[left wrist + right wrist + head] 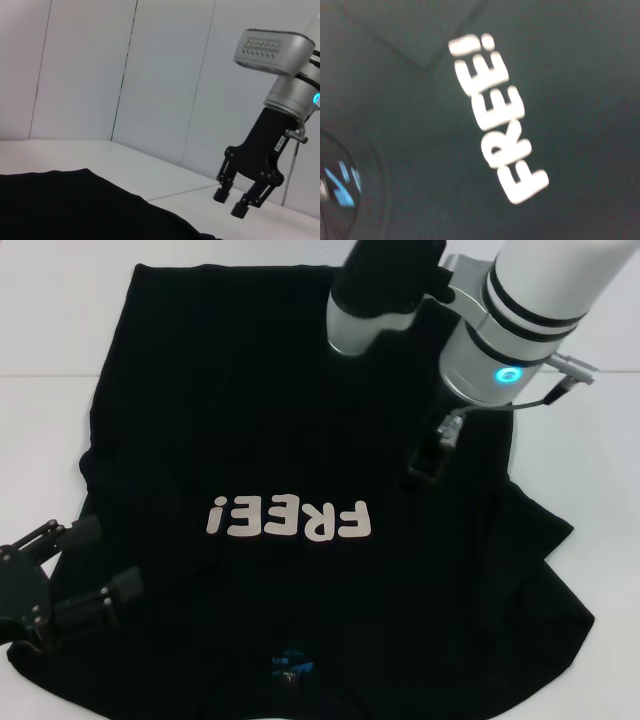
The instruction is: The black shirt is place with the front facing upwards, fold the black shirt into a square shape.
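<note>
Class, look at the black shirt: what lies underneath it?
A white table shows around the black shirt on the far, left and right sides. The surface directly beneath is covered by the cloth, so nothing there can be seen.

The head view looks steeply down from above on the printed black cotton T-shirt (250, 420); the left wrist view sits low, facing level across its edge toward the wall; the right wrist view hangs close over the pale lettering (502, 117), shared with the head view.
</note>
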